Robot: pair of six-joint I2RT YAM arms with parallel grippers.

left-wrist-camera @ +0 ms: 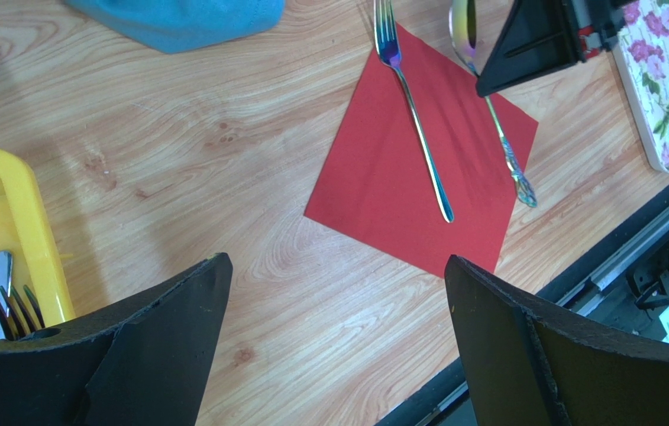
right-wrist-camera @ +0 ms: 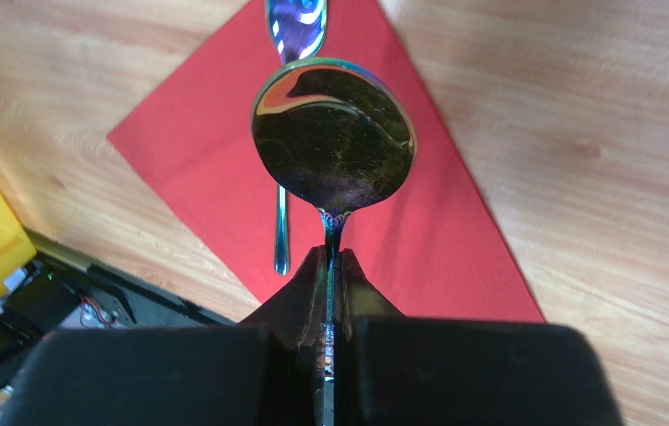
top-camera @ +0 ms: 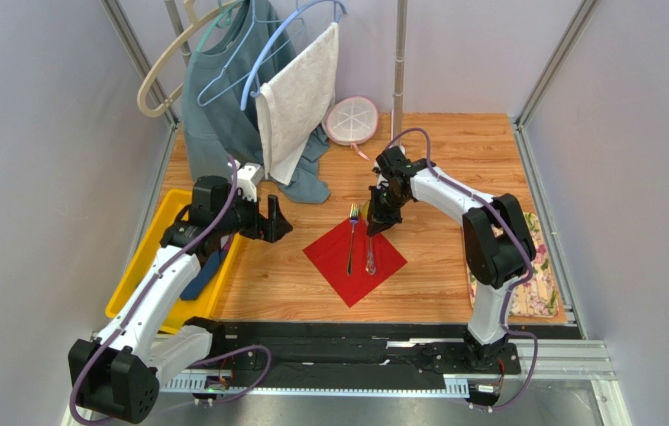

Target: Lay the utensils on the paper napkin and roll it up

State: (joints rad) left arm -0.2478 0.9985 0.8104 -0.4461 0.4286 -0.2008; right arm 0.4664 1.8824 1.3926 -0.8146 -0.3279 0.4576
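Light falls bright and even from above, so the wooden table [top-camera: 453, 151] carries only soft, faint shadows beneath my arms, and the overhead view is sharp throughout. At my left wrist the paper napkin [left-wrist-camera: 373, 186] looks crisp, while my left fingers [left-wrist-camera: 160, 346] are black, featureless shapes. At my right wrist the spoon [right-wrist-camera: 333, 133] bowl mirrors darkness with a rainbow sheen at its rim. My right fingers [right-wrist-camera: 298, 297] are blurred and underexposed.

Top external: high, behind arm bases, looking down and forward over whole table [top-camera: 453, 151]. Left wrist: mid-height, oblique, looking past left gripper [left-wrist-camera: 336, 260] across wood toward red napkin [left-wrist-camera: 418, 151], fork [left-wrist-camera: 413, 115], spoon [left-wrist-camera: 517, 176]. Right wrist: very close, looking down along spoon held in right gripper [right-wrist-camera: 333, 263]. All three share napkin, fork, spoon.
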